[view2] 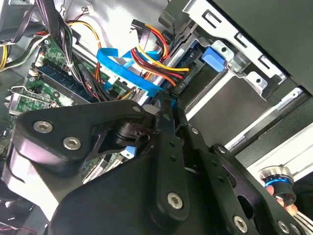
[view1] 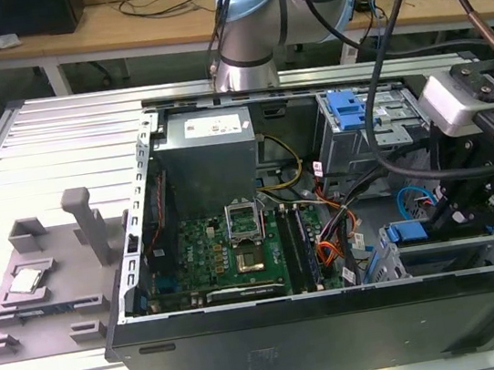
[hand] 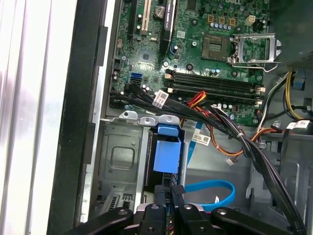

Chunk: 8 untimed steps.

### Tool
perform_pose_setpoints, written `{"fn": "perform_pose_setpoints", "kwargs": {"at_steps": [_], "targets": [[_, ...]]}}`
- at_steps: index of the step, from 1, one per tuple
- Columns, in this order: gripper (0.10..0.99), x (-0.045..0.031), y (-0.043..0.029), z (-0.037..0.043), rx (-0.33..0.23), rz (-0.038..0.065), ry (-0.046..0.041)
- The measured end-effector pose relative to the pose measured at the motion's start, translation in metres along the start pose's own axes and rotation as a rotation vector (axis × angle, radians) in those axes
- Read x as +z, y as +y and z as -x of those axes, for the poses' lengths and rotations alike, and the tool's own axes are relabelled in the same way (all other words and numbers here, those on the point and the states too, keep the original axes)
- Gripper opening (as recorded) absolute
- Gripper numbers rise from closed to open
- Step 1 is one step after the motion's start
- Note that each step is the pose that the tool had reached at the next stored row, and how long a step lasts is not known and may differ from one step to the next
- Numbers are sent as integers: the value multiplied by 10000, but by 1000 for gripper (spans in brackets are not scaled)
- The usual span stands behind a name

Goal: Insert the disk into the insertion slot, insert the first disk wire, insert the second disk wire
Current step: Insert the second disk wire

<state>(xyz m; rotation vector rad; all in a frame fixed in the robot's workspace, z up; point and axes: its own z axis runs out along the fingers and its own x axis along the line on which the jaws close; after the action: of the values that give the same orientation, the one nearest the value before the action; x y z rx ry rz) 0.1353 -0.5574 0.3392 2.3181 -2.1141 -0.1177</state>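
Note:
The disk (hand: 166, 154), framed by its blue carrier, lies inside the insertion slot (hand: 120, 156), the low grey cage at the case's front corner (view1: 451, 258); its blue end tab (view2: 214, 58) sticks out. The first disk wire (view2: 151, 51), orange, red and black, ends in a black plug (view2: 182, 81) sitting against the disk's end. The second disk wire (hand: 215, 188), glossy blue, loops beside the disk and runs to my fingertips. My gripper (view2: 167, 100) hangs just behind the disk (view1: 407, 232), shut on that blue cable's end; the plug is hidden between the pads.
A taller grey cage with a blue latch plate (view1: 347, 111) stands behind the slot. Black cable bundles (hand: 230, 127) cross between the motherboard (view1: 229, 252) and the cages. The power supply (view1: 206, 154) fills the case's back left corner. A grey fixture (view1: 48, 277) lies at the exterior view's left.

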Motion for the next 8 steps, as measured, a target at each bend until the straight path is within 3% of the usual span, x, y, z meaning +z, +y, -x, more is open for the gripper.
{"fn": "perform_pose_setpoints", "kwargs": {"at_steps": [8], "targets": [[165,21,-2,12,124,-7,-9]]}}
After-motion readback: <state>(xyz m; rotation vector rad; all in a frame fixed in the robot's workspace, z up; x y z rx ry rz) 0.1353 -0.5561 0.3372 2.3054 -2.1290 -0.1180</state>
